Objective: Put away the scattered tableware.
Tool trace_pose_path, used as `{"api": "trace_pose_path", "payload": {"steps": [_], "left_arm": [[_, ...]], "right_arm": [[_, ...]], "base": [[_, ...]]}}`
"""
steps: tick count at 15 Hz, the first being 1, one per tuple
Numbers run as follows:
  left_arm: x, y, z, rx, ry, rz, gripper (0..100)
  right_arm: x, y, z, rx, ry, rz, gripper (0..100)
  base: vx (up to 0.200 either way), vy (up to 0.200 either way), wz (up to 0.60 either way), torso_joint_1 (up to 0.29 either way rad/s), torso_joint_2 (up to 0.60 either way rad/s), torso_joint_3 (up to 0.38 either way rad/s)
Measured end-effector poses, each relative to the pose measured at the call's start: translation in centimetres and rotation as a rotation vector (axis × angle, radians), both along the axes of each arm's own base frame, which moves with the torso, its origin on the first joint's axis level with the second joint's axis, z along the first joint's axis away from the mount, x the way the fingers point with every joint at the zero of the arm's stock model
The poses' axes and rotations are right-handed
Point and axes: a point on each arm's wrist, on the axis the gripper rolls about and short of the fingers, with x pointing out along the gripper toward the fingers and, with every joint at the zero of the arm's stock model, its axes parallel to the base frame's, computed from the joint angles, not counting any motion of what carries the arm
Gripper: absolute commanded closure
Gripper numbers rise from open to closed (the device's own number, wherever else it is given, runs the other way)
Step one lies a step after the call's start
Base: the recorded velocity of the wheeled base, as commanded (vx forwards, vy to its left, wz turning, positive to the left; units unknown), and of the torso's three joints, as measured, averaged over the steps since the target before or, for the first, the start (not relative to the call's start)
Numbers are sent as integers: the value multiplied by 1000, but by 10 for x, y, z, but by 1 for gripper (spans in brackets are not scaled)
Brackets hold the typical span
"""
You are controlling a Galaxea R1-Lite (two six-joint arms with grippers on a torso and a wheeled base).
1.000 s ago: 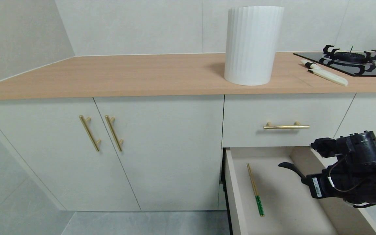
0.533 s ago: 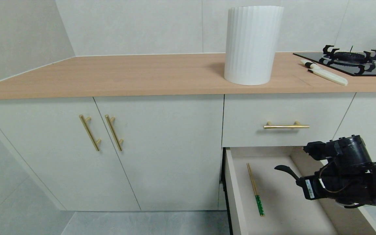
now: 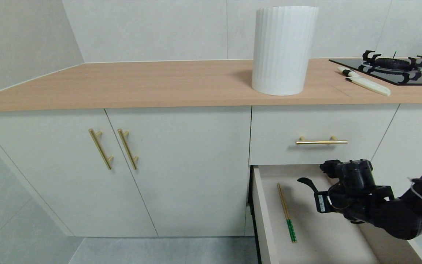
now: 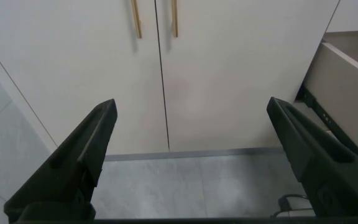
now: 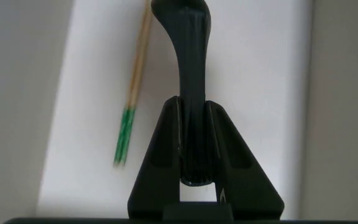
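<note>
A pair of wooden chopsticks with green ends lies on the floor of the open lower drawer, near its left wall. My right gripper hovers over the middle of the drawer, shut on a black spoon-like utensil that sticks out toward the chopsticks. In the right wrist view the black utensil is clamped between the fingers, with the chopsticks beside it on the drawer floor. My left gripper is open and holds nothing, low in front of the cabinet doors.
On the wooden counter stand a tall white ribbed container, a white knife and a black hob. A shut drawer with a gold handle sits just above the open one. Two cabinet doors with gold handles are to the left.
My right gripper has moved left and further in over the drawer, carrying the black utensil closer to the chopsticks. The chopsticks have not moved.
</note>
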Motion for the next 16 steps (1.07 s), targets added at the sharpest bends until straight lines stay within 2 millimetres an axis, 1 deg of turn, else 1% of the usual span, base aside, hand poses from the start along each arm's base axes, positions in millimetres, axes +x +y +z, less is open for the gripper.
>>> {"api": "trace_pose_path", "payload": {"steps": [2, 4, 8, 12, 16], "left_arm": [[0, 0, 0, 0, 0, 0, 0], [0, 0, 0, 0, 0, 0, 0], [0, 0, 0, 0, 0, 1, 0], [0, 0, 0, 1, 0, 0, 0], [0, 0, 0, 0, 0, 1, 0]], "right_arm": [[11, 3, -19, -11, -22, -36, 100], [15, 4, -36, -33, 4, -53, 100], [18, 5, -57, -51, 55, -55, 100], [19, 5, -70, -63, 91, -54, 100], [19, 5, -75, -66, 103, -53, 100]], "base": [[0, 0, 0, 0, 0, 0], [0, 0, 0, 0, 0, 0], [0, 0, 0, 0, 0, 0], [0, 0, 0, 0, 0, 0], [0, 0, 0, 0, 0, 0]]}}
